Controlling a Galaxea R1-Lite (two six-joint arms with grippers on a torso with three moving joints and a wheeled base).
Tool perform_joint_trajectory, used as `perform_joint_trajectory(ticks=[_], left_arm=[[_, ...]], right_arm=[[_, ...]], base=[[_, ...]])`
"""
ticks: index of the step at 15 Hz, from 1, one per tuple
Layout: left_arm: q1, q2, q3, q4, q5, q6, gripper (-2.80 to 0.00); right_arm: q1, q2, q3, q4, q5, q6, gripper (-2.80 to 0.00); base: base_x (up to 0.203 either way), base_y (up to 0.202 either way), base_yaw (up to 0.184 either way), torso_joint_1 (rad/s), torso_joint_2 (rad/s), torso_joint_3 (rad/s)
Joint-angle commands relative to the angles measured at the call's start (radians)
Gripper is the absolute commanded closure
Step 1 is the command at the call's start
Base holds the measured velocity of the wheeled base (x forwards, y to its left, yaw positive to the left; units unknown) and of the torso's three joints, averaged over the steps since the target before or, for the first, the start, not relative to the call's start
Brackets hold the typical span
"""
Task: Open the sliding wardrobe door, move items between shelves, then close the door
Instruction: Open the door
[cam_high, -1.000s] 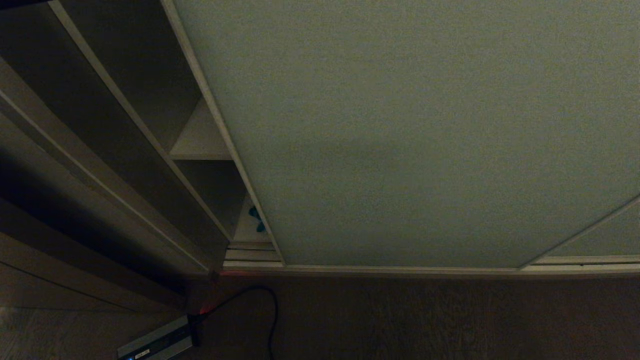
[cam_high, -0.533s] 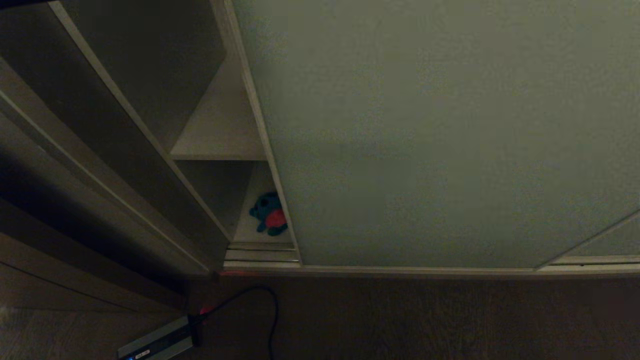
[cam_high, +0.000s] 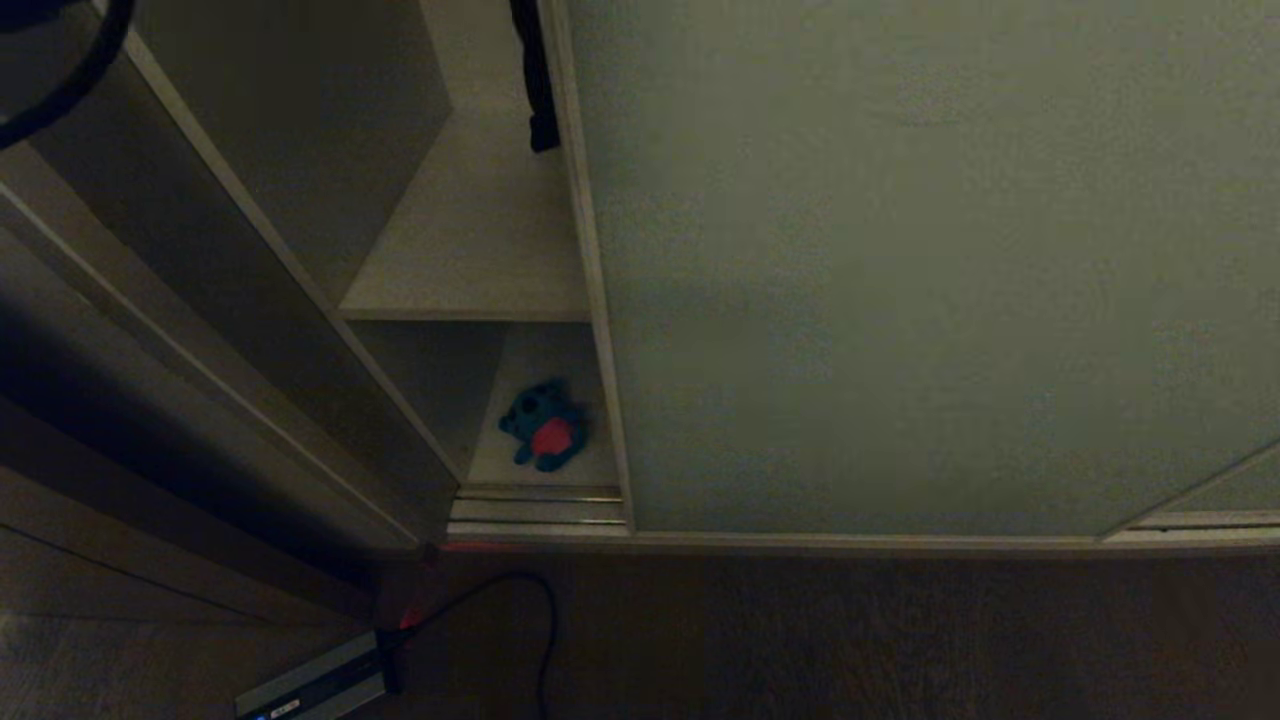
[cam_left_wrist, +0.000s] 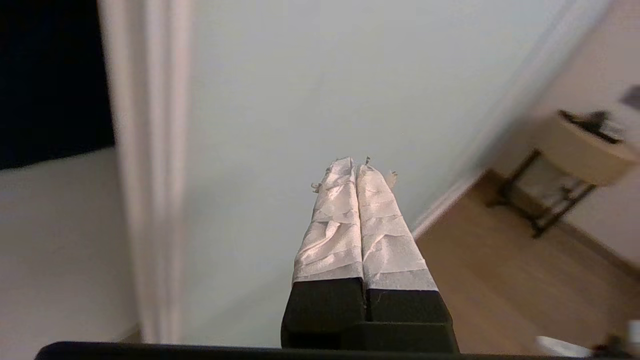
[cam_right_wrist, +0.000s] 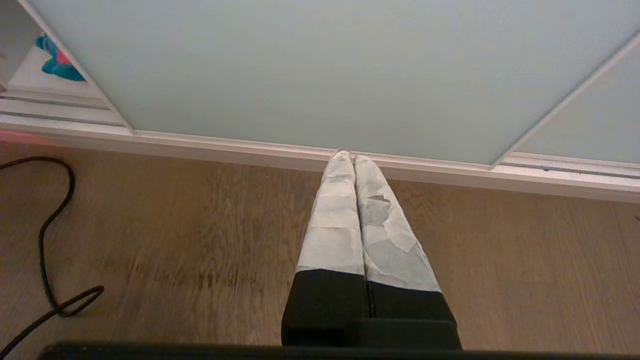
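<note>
A: Head view first: what is being shown of the sliding wardrobe door (cam_high: 900, 280)?

B: The pale grey-green panel is filling the centre and right of the frame, and its thin metal edge is running from the top centre down to the lower centre. A gap is being left open to the left of that edge. A second, like panel (cam_high: 1225, 490) is being glimpsed at the lower right.

A: And inside the gap?

B: An off-white upper shelf (cam_high: 480, 250) is being seen at the upper centre, and a lower shelf (cam_high: 560, 350) beneath it. The teal plush monster (cam_high: 543, 425) with the red-pink belly is being shown sitting on the lower shelf, just beside the door's edge, above the ribbed floor track (cam_high: 535, 505).

A: Where is the left gripper (cam_high: 535, 85) being seen?

B: Only in its own wrist view; the dark shape at the top centre of the head view, right against the door's edge over the upper shelf, is a black item. In the left wrist view the left gripper's (cam_left_wrist: 361, 172) taped fingers are being pressed together, nothing between them, close to the door face; contact cannot be told.

A: The right gripper (cam_right_wrist: 348, 155)?

B: It is being shown only in its own wrist view, fingers closed on nothing, above the wooden floor (cam_right_wrist: 200, 240) before the door's bottom rail.

A: Anything else?

B: A grey box (cam_high: 315, 688) with a black cable (cam_high: 545, 630) is being seen on the floor at the lower left.
</note>
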Motion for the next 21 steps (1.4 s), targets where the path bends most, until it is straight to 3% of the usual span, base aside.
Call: perform_joint_trajectory(ticks=[1,5,7,9,11,14,21], left_arm=[[-0.035,0.004,-0.027,0.001,0.004,-0.002,0.00],[-0.036,-0.120,-0.049,0.089,0.014,-0.001,0.00],[-0.030,-0.176,-0.057,0.115,0.074,-0.005,0.00],[0.020,-0.173,-0.057,0.117,0.145,-0.018,0.00],[0.091,-0.117,-0.051,0.115,0.171,-0.026,0.00],[0.166,0.026,-0.077,0.091,0.180,-0.016,0.00],[0.169,0.139,-0.164,0.086,0.143,-0.024,0.00]], right_arm=[[0.000,0.002,0.003,0.000,0.001,-0.001,0.00],[0.000,0.002,0.003,0.000,0.001,-0.001,0.00],[0.000,0.002,0.005,0.000,0.001,-0.001,0.00],[0.000,0.002,0.003,0.000,0.001,-0.001,0.00],[0.000,0.002,0.004,0.000,0.001,-0.001,0.00],[0.000,0.002,0.004,0.000,0.001,-0.001,0.00],[0.000,0.002,0.003,0.000,0.001,-0.001,0.00]], base=[[0.000,0.000,0.000,0.000,0.00,0.000],[0.000,0.000,0.000,0.000,0.00,0.000],[0.000,0.000,0.000,0.000,0.00,0.000],[0.000,0.000,0.000,0.000,0.00,0.000],[0.000,0.000,0.000,0.000,0.00,0.000],[0.000,0.000,0.000,0.000,0.00,0.000],[0.000,0.000,0.000,0.000,0.00,0.000]])
